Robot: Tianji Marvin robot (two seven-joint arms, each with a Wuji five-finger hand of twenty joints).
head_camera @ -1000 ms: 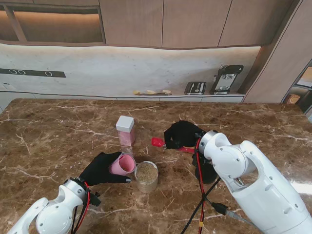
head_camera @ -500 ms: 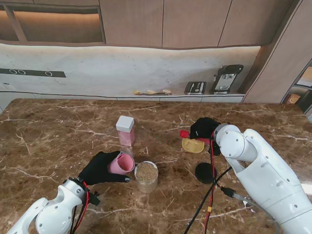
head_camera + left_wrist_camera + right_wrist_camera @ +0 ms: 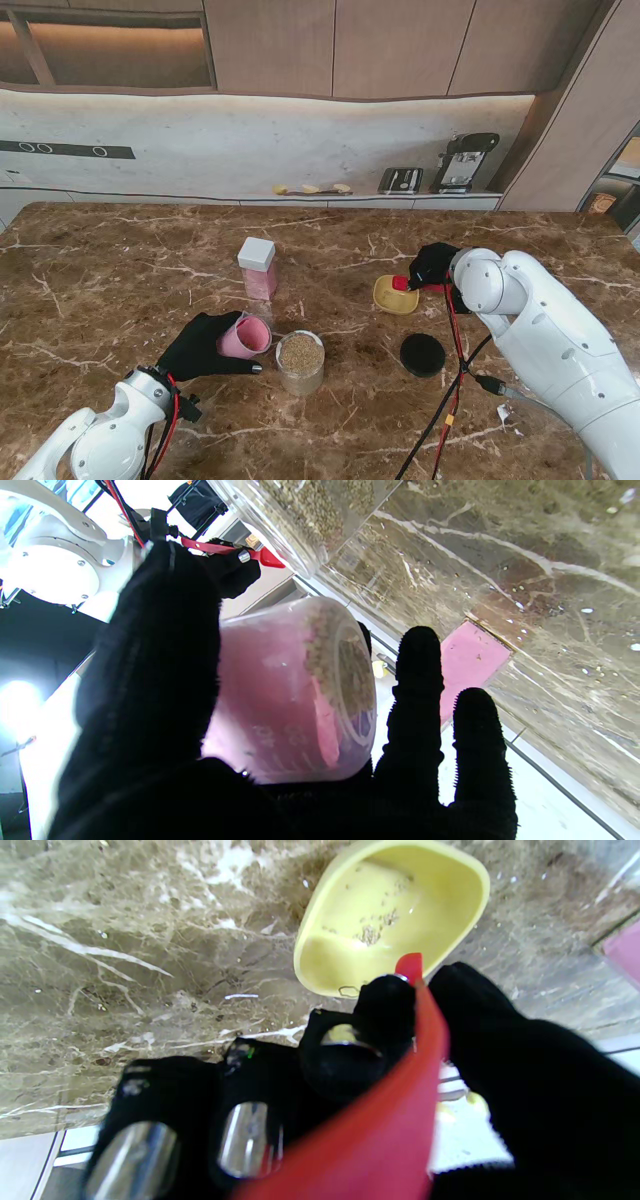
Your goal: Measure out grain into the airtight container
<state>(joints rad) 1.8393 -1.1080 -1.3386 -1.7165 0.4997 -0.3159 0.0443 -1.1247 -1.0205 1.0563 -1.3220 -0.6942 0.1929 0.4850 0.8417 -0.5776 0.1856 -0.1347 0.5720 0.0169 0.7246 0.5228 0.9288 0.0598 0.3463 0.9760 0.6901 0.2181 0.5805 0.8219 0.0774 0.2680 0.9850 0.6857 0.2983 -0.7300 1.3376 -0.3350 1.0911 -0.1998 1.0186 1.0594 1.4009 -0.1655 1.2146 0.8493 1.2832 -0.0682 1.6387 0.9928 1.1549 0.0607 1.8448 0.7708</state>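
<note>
The pink measuring cup (image 3: 246, 337) is gripped by the left hand (image 3: 205, 346), with the black-gloved fingers (image 3: 419, 690) closed around its body. The cup is held tilted, and its mouth is pointed up and to the right toward the clear airtight container (image 3: 300, 362) just beside it. Grain is seen inside the cup in the left wrist view, and the container is filled with grain. A red-handled scoop (image 3: 402, 285) is pinched by the right hand (image 3: 432, 266), its red head over a yellow bowl (image 3: 395, 915) resting on the brown marble table (image 3: 120, 260). Nearer to me, a black lid (image 3: 422, 354) is placed. Farther away, a white-capped pink jar (image 3: 257, 267) is standing upright. Wooden cabinets (image 3: 330, 45) are seen behind.
</note>
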